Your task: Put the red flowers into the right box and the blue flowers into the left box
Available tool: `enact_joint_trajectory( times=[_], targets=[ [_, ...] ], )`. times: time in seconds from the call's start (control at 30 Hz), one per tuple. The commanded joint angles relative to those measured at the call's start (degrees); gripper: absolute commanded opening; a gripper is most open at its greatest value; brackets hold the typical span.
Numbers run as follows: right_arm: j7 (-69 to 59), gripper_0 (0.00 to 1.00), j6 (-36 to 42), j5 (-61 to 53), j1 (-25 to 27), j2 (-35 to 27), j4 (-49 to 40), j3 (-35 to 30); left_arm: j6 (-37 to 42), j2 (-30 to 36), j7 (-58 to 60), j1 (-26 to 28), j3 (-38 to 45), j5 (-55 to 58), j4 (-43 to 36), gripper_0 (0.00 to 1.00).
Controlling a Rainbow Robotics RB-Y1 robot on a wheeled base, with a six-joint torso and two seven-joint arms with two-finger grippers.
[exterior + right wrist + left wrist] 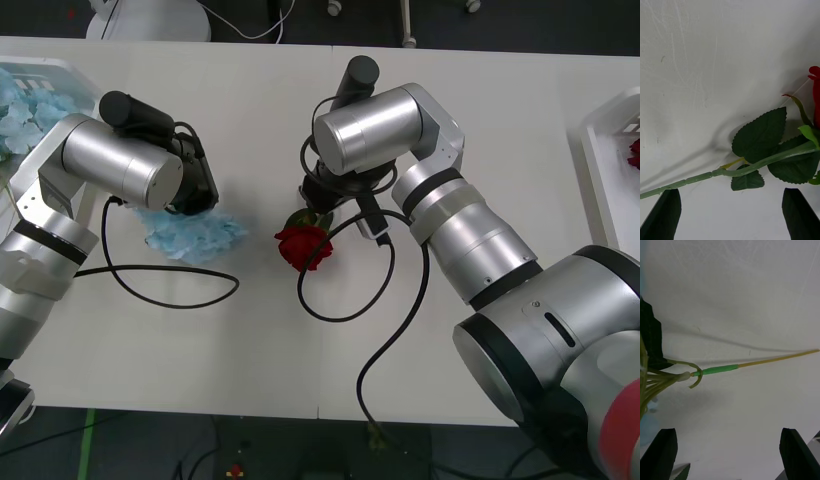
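A red flower (303, 245) lies on the white table (300, 370) at mid-table, its stem (715, 173) and green leaves (760, 137) running across the right wrist view. My right gripper (732, 215) hovers open just over that stem; its wrist (330, 190) sits above the rose. A blue flower (192, 235) lies left of it, with its thin green-and-yellow stem (720, 370) on the table. My left gripper (728, 453) is open above this stem, nothing between the fingers. The left box (70, 72) at the back left holds more blue flowers (22, 105). The right box (600, 160) shows a bit of red (634, 152).
Black cables (340, 300) from both wrists loop over the table near the two flowers. The table's front edge (300, 412) runs close below. Chair and stand bases (150, 20) stand on the floor behind the table.
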Motion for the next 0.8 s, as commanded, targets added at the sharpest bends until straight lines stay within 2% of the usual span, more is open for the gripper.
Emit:
enact_joint_trajectory(
  times=[0.03,0.23,0.57,0.8],
  targets=[
    [1.66,0.77,-1.66,1.29,1.14,1.72,-1.07,-0.19,1.80,-0.43,-1.12,-2.13,-0.45,-1.63,-1.60,0.78],
    [2.10,0.77,-2.80,2.61,2.64,1.72,-1.07,0.07,1.80,0.54,-3.14,-0.29,-0.45,-3.12,-0.54,0.78],
    [2.10,0.77,-3.33,3.40,3.69,1.72,-1.07,0.51,1.63,0.36,-15.53,0.77,-0.80,-1.63,7.72,0.78],
    [2.10,0.77,-3.42,2.09,3.43,1.72,-1.16,-0.02,1.54,0.54,-16.85,0.77,-0.80,-1.72,8.68,0.78]
  ],
)
